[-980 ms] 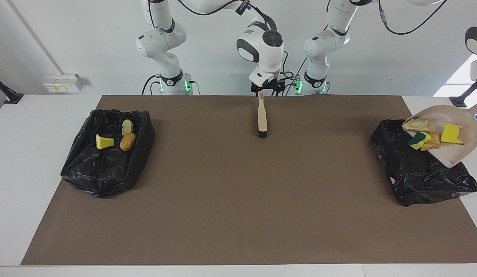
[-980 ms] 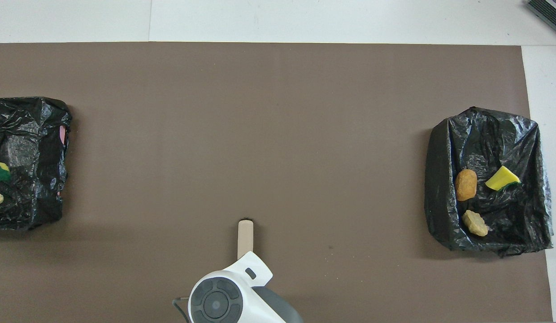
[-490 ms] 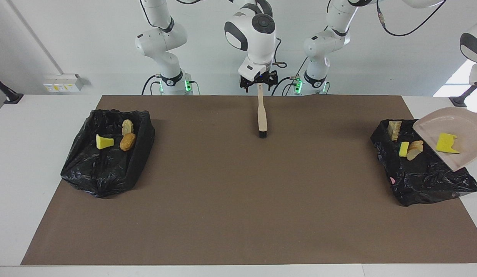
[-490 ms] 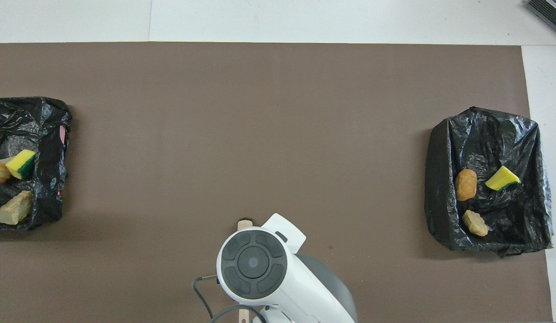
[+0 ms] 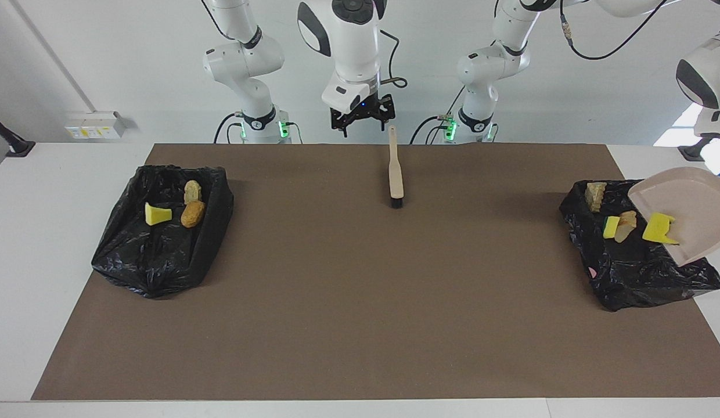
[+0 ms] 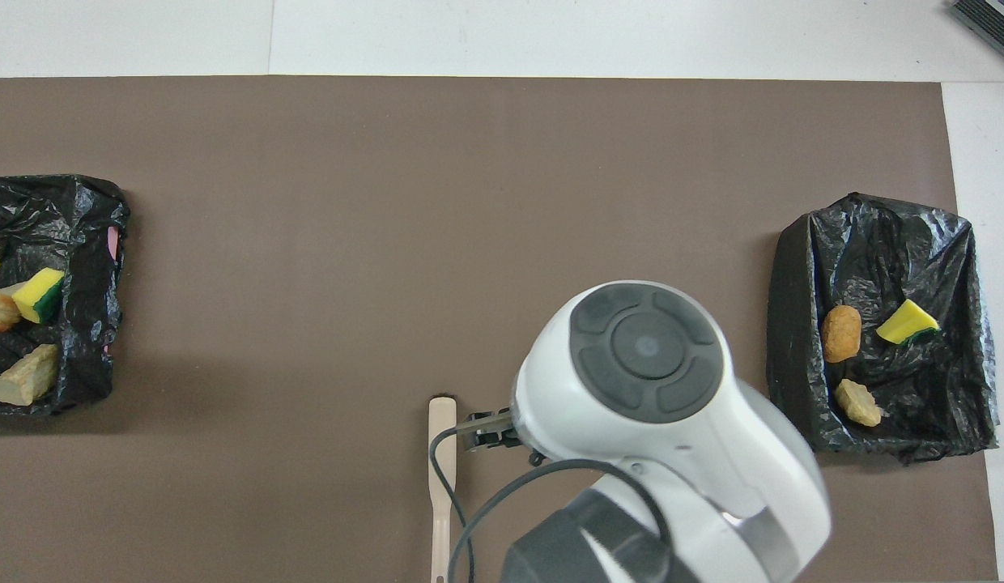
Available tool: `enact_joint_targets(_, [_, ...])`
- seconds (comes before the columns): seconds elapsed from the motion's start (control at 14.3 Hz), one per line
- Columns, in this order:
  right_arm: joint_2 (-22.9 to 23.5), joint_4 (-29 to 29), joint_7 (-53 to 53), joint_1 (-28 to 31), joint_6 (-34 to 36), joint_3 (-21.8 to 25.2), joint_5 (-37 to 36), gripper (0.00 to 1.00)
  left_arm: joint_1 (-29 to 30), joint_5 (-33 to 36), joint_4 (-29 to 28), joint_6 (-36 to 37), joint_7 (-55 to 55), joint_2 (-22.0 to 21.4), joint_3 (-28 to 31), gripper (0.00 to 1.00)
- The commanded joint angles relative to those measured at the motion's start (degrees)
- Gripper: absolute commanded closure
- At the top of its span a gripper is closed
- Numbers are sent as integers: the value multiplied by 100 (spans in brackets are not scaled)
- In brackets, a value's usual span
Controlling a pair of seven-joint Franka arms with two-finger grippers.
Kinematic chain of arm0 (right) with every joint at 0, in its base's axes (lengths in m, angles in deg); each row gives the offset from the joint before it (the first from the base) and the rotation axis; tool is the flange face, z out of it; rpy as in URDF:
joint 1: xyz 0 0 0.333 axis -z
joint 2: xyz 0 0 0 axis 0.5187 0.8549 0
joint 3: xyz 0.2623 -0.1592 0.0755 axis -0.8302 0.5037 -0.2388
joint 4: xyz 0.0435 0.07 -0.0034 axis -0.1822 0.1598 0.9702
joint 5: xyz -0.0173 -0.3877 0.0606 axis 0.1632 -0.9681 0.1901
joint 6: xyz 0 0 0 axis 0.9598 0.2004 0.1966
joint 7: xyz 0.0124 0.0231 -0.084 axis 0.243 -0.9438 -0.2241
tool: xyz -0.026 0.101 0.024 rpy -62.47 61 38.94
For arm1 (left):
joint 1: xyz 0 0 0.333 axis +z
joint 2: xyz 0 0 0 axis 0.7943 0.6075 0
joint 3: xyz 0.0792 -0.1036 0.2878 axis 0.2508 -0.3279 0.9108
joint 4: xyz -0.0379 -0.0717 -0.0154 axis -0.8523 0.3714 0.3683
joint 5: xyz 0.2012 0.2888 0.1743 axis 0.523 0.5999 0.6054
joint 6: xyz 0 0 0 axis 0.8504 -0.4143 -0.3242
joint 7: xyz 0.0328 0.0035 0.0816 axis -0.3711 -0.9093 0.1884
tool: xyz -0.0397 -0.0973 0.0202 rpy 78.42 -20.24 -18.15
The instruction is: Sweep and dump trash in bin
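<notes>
My left gripper, off view, tips the dustpan (image 5: 694,212) so scraps drop into the bin (image 5: 633,273) below; my right gripper (image 5: 363,119) moves open away from the brush (image 5: 396,174)

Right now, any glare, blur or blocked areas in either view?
Overhead view: the right arm's wrist fills the lower middle and hides the mat beneath it, and its lower edge looks smeared. Facing view: glossy highlights on the bin liner, dustpan cut off by the frame edge, shadows soft.

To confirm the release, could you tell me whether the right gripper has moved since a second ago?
Yes. The right gripper has lifted up off the wooden-handled brush, which lies on the brown mat.
</notes>
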Motion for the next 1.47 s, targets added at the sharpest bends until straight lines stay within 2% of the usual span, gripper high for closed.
enact_joint_targets(0.0, [-127,-333,938,478,427,99,-70,0,-109,306,299,-49,60,93,92,100])
enact_joint_targets(0.14, [-154,-465,1511,699,647,222,-183,0,-231,396,554,38,78,110,83,100])
enact_joint_targets(0.28, [-172,-563,1881,787,753,380,-490,0,-249,152,695,39,25,101,74,100])
enact_joint_targets(0.49, [-163,-782,2172,814,842,539,-825,0,-179,-990,783,99,78,14,171,100])
enact_joint_targets(0.7, [-163,-853,2260,832,1009,854,-1080,0,-170,-2237,783,635,-272,-109,171,100])
enact_joint_targets(0.84, [-172,-879,2470,840,1044,1214,-1072,0,-179,-2774,775,1091,-1226,-293,127,100])
enact_joint_targets(1.19, [-224,-923,2489,1025,1062,1654,-1054,0,-627,-3487,424,1936,-4144,-680,21,100])
enact_joint_targets(1.4, [-216,-993,2498,1174,869,2059,-1010,0,-1047,-4085,-277,1955,-5359,-1093,30,100])
